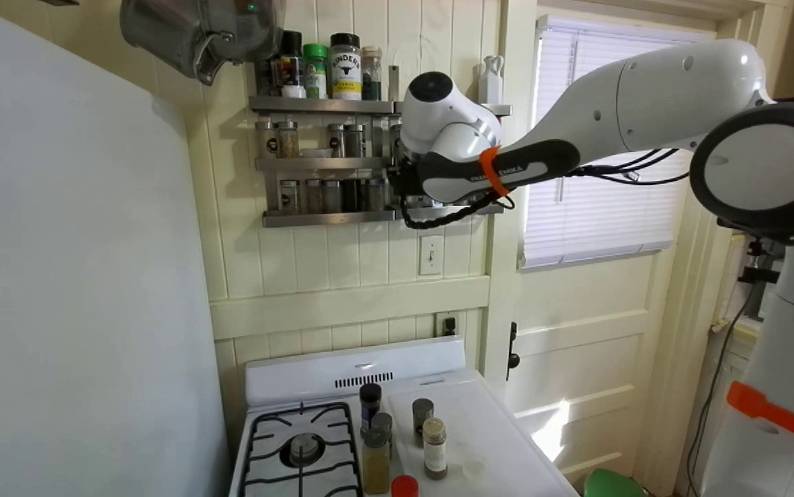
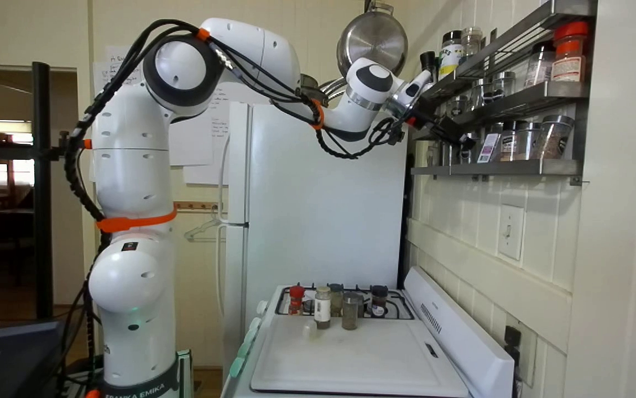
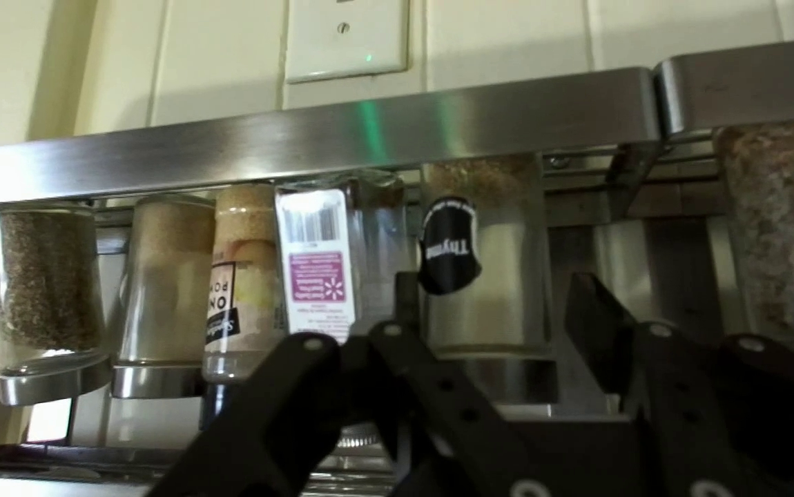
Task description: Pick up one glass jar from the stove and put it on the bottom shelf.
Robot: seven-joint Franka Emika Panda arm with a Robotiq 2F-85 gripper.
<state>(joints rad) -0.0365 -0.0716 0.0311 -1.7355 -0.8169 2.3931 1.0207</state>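
A clear glass thyme jar point(image 3: 507, 283) stands on the bottom shelf point(image 3: 266, 146) among other spice jars point(image 3: 55, 276), its foot behind the shelf's front rail point(image 3: 507, 119). Its lid point(image 3: 528, 379) is a shadowed band, its dark oval label point(image 3: 449, 241) carries "Thyme" in white letters, upside down in the wrist view, and brownish contents fill only the lower part, with the glass above pale and see-through. The gripper point(image 3: 497, 297) has its fingers point(image 3: 597, 331) apart, one on each side of the jar, a slim gap showing between the glass and one of them.
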